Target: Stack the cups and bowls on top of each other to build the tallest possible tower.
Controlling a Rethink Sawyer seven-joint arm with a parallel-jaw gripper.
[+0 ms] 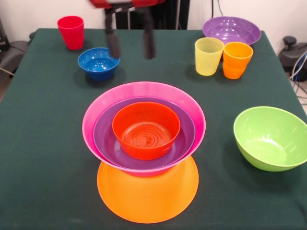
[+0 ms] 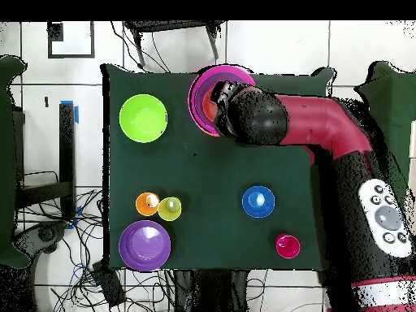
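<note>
The tower stands near the table's front edge: an upturned orange bowl (image 1: 147, 199) carries a hot pink bowl (image 1: 144, 93) (image 2: 201, 91), a purple bowl (image 1: 108, 139) and a small red-orange bowl (image 1: 146, 129), nested. My gripper (image 1: 130, 42) hangs open and empty above the tower, to the right of the blue bowl (image 1: 98, 62) (image 2: 258, 201). Loose pieces are the red cup (image 1: 71, 31) (image 2: 287, 245), yellow cup (image 1: 208, 56) (image 2: 170, 209), orange cup (image 1: 236, 59) (image 2: 147, 203), a second purple bowl (image 1: 231, 29) (image 2: 145, 244) and the lime green bowl (image 1: 271, 138) (image 2: 143, 118). In the overhead view my arm (image 2: 325, 122) hides the gripper and much of the tower.
The table is covered in dark green cloth (image 1: 43, 143). Cables (image 2: 89, 236) lie on the floor beside the table, and dark equipment (image 1: 292, 50) sits off its far right corner.
</note>
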